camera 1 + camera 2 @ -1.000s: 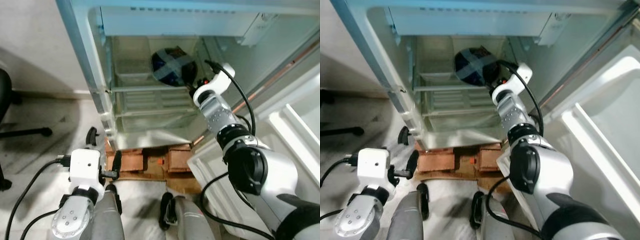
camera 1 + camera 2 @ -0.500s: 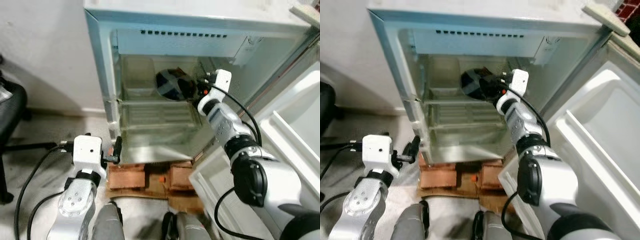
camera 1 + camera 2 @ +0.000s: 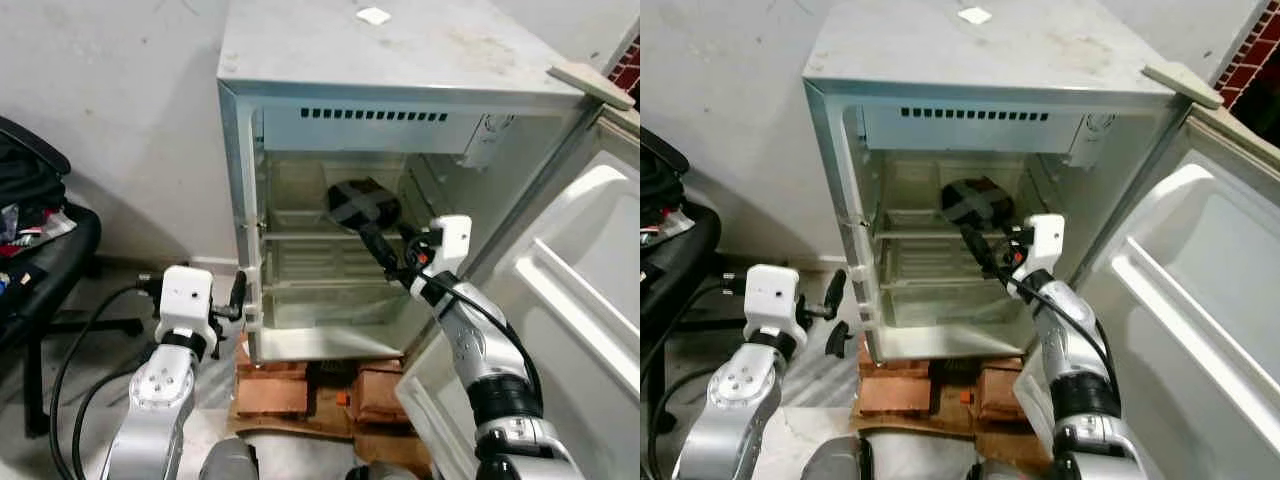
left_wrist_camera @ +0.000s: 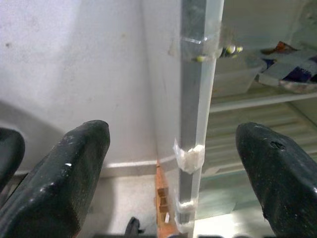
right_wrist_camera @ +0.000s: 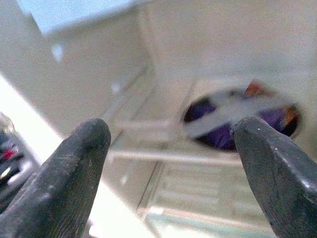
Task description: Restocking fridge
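Head views: the right gripper (image 3: pixel 388 258) hangs empty at the mouth of the small white open fridge (image 3: pixel 400 60), fingers spread, just before the dark round taped packet (image 3: pixel 362 203) on the upper shelf.

Left wrist view: the left gripper (image 4: pixel 171 163) gapes wide astride the fridge's front edge.

Right wrist view: the blurred packet lies between the spread fingers (image 5: pixel 69 168), beyond them.

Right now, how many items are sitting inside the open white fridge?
1: a round dark blue packet crossed with grey tape on the upper shelf, toward the back right, just beyond the right gripper. The lower shelves look bare, though their corners are partly hidden.
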`<state>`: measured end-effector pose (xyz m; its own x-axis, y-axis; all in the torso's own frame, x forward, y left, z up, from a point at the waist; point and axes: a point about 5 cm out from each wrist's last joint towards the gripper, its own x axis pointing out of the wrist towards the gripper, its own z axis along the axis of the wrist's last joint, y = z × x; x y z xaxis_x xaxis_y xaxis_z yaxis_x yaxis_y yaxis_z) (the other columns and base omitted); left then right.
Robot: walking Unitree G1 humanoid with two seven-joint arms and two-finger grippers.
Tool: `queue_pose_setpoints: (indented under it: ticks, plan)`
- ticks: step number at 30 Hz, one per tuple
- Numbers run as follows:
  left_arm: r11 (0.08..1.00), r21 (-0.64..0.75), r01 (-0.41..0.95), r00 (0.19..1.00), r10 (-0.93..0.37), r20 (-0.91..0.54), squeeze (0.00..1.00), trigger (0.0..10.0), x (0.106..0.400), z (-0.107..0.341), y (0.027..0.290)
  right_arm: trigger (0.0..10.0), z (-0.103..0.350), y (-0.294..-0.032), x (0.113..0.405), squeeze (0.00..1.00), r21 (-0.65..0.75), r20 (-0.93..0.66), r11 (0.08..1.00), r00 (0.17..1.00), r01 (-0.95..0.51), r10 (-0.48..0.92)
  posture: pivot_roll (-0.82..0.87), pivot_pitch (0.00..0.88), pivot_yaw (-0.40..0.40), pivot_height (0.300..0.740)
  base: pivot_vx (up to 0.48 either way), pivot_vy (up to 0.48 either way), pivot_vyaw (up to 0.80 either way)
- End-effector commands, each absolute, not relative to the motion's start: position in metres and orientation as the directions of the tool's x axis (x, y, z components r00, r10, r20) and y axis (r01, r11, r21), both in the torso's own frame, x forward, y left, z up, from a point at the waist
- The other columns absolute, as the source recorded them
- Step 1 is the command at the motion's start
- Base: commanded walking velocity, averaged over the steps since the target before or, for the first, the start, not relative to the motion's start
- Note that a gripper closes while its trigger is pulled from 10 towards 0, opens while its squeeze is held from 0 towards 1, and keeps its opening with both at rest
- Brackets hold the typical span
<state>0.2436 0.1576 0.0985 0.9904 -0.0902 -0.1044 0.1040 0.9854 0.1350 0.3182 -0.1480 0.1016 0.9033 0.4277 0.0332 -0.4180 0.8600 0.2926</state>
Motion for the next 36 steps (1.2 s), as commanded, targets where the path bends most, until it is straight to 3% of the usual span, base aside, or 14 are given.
queue_pose_setpoints:
  ticks: [1, 5, 11, 36]
  plan:
    - [0.983, 0.145, 0.113, 0.990, -0.100, -0.097, 0.00, 10.0, 0.247, 0.098, 0.157, 10.0, 0.111, -0.151, 0.312, 0.00, 0.237, 0.077, 0.890, 0.921, -0.390, 0.383, 0.10, 0.000, -0.034, 0.740, 0.000, 0.000, 0.00]
    - [0.979, 0.161, 0.128, 0.990, -0.117, -0.081, 0.00, 10.0, 0.254, 0.098, 0.158, 10.0, 0.102, -0.158, 0.285, 0.00, 0.224, 0.058, 0.936, 0.962, -0.273, 0.266, 0.09, 0.000, -0.008, 0.740, 0.000, 0.000, 0.00]
    - [0.969, 0.181, 0.168, 0.984, -0.154, -0.088, 0.00, 10.0, 0.257, 0.093, 0.158, 10.0, 0.099, -0.158, 0.264, 0.00, 0.181, 0.026, 0.951, 0.968, -0.250, 0.249, 0.06, 0.000, 0.022, 0.740, -0.209, 0.000, 0.00]
    - [0.963, 0.201, 0.181, 0.981, -0.162, -0.106, 0.00, 10.0, 0.261, 0.090, 0.162, 10.0, 0.100, -0.169, 0.260, 0.00, 0.163, -0.005, 0.977, 0.991, -0.134, 0.137, 0.05, 0.000, 0.075, 0.740, -0.268, 0.000, 0.00]
